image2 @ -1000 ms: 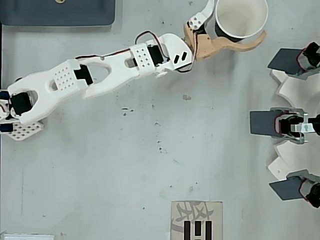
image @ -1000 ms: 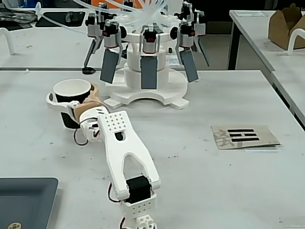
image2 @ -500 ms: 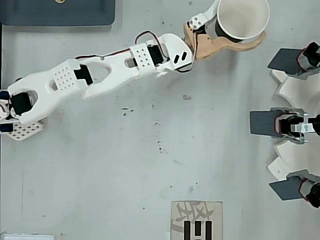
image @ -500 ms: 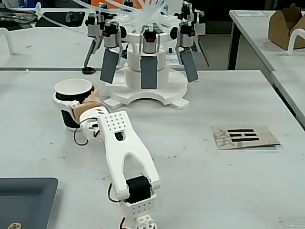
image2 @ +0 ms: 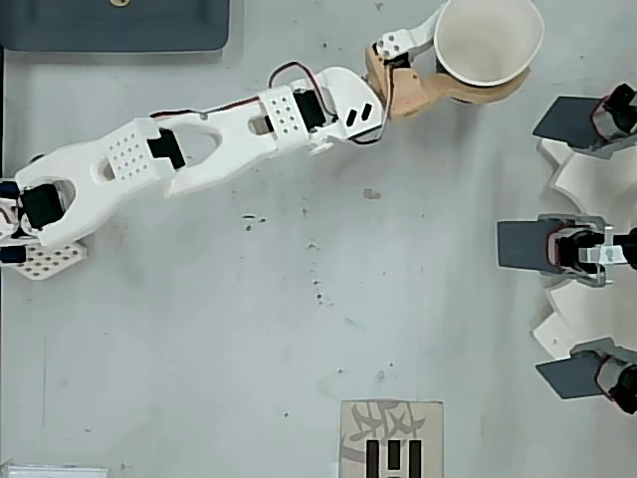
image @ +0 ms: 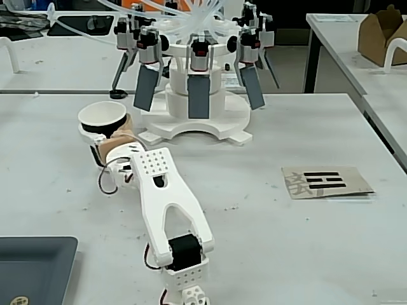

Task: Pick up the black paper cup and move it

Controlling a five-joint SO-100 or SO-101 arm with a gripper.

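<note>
The only marking I can see is on the cardboard card [image: 326, 182], well apart from my white arm base [image: 183, 279]: black horizontal bars beside a faint grey character I cannot read.

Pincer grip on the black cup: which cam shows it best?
Overhead view: the pincer wraps the black paper cup, tan finger one side, white finger the other. The fixed view shows the cup side-on, the arm hiding much.
</note>
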